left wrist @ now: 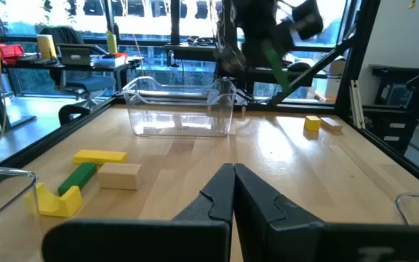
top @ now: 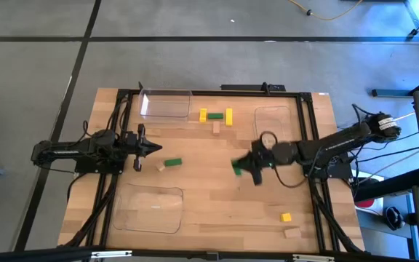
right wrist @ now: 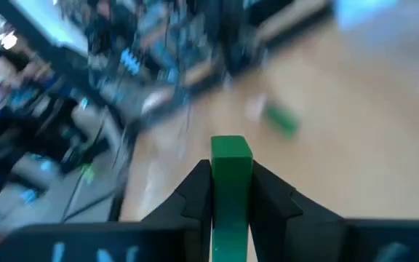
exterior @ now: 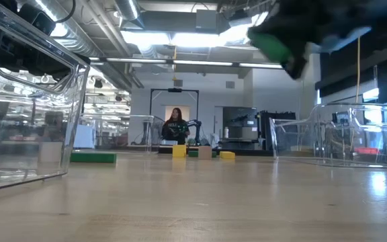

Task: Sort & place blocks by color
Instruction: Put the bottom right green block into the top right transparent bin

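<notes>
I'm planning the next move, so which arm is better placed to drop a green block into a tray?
Right. The right gripper is shut on a green block, lifted over mid-table. The left gripper is shut and empty, near another green block.

Setting. We see a light wooden desk [top: 217,196] standing on a grey floor [top: 195,65] crossed by dark seams. A yellow cable [top: 333,14] lies on the floor beyond the desk. In the low view, we note ceiling ducts [exterior: 66,20], bright ceiling light panels [exterior: 187,39] and a person [exterior: 175,126] standing far back in the room. In the left wrist view, we see windows [left wrist: 122,29] behind a workbench [left wrist: 71,58].
</notes>
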